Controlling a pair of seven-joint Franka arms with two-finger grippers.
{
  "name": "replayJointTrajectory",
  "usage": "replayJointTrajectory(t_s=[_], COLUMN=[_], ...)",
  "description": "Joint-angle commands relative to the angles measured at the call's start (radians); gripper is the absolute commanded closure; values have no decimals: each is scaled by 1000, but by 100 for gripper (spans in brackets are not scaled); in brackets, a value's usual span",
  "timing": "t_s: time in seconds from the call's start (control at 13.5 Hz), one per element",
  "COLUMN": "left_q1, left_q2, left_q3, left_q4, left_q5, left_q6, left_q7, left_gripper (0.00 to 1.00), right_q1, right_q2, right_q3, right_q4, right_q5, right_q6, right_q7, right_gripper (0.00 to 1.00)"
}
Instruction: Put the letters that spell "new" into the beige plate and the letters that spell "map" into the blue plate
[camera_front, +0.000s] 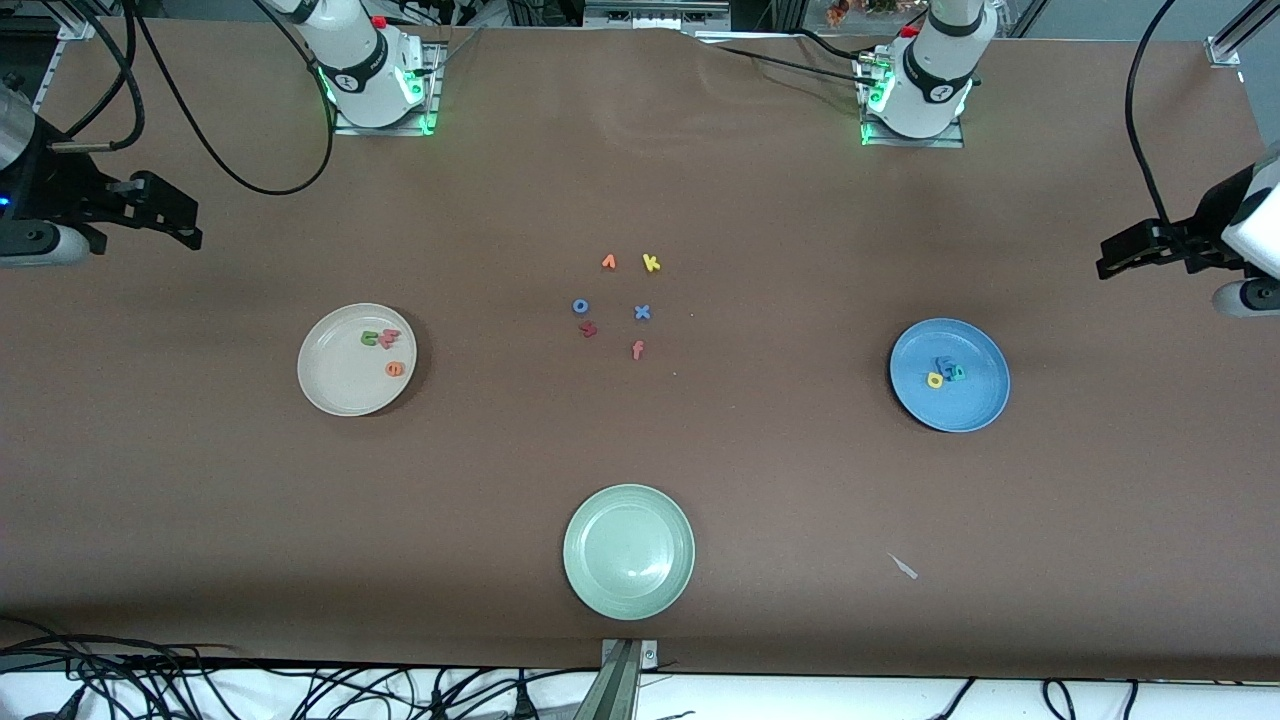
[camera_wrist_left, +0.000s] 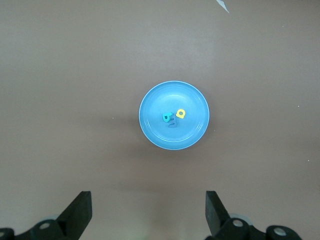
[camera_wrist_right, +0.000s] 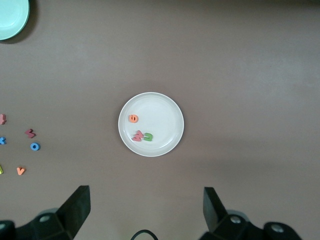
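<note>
Above the table's ends, left pincer (camera_wrist_left: 147, 212) and right pincer (camera_wrist_right: 145, 210) hang wide open, empty.

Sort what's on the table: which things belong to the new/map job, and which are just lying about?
Job:
- beige plate holding green n, salmon-red w, orange e
- blue plate holding blue m, teal a, yellow p

Lying about:
- pale green plate
- orange v, yellow k, blue o, blue x, dark red letter, salmon f
</note>
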Motion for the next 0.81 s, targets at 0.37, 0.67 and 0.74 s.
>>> replayJointTrajectory(t_s=[0.37,0.67,0.74], left_q1=[-4,-5,-5], left_q2=[-15,-13,-7], left_q3=[9,9,9], left_q4=[-24,-29,-27], left_q5=[-23,-16,-13], left_q6=[14,14,14], left_q7=[17,17,23], left_gripper=[0,0,0], right_q1=[5,5,5], right_q2=[-1,-1,-1], right_q3=[1,0,0], right_q4=[20,20,20], right_q5=[-9,-5,-3], right_q6=[-16,-14,-14], right_q7=[-9,-6,-3], right_gripper=[0,0,0])
